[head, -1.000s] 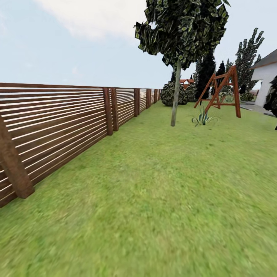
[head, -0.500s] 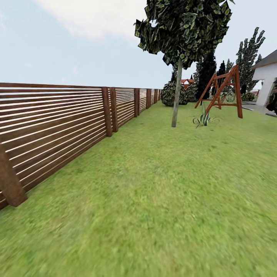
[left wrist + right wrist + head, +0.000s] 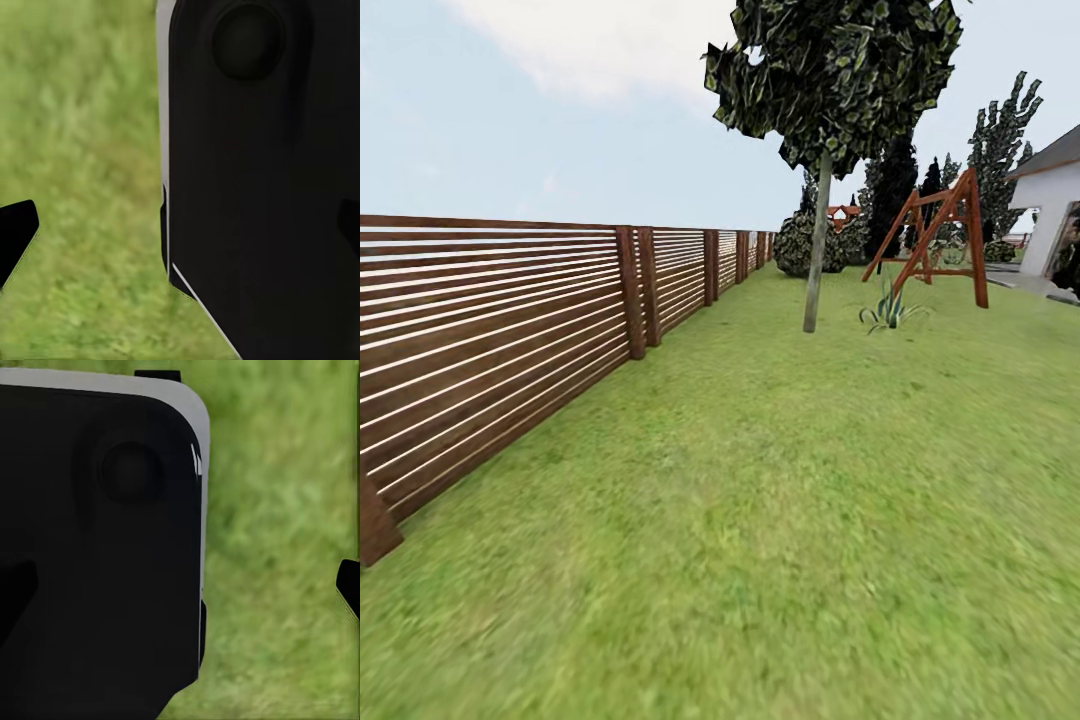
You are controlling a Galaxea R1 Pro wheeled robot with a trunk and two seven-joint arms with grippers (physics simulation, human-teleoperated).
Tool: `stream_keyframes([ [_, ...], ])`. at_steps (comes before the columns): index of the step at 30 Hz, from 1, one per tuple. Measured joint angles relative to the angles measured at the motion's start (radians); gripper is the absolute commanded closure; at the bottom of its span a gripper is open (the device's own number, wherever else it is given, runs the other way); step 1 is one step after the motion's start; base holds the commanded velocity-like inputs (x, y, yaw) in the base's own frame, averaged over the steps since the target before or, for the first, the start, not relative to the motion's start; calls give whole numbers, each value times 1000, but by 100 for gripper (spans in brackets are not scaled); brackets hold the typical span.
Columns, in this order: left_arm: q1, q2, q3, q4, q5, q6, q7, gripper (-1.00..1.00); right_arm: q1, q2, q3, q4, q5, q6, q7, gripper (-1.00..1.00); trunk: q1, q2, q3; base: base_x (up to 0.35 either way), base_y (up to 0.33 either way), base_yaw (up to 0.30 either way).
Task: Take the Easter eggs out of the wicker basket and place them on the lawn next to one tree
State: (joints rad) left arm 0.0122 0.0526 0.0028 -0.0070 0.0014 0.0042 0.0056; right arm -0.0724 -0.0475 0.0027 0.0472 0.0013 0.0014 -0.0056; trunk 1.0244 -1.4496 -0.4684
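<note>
Mottled green lawn (image 3: 780, 520) beside brown slatted wooden fence (image 3: 510, 320).
Slender pale-trunked tree (image 3: 815, 250) stands far ahead near red-brown swing frame (image 3: 935, 245); both claws' state can't be told over grass.

We see the lawn (image 3: 780, 520) spreading wide and flat in mottled green from the near foreground toward the far end of the garden. On it, well ahead, stands the tree (image 3: 815, 245): a slender, straight, pale grey-brown trunk, upright, rising to a dense dark crown of green-speckled leaf patches against the sky. Blurred grass also shows beneath both wrist cameras (image 3: 82, 150) (image 3: 285, 547), so we cannot place the tree relative to either hand.
</note>
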Motion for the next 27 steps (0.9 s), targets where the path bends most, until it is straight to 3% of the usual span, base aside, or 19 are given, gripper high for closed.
stream_keyframes([
  [27,0,0,0,0,0,0,0,-100,0,0,0,0,0,0,0,-100,0,0,0,330,0,0],
])
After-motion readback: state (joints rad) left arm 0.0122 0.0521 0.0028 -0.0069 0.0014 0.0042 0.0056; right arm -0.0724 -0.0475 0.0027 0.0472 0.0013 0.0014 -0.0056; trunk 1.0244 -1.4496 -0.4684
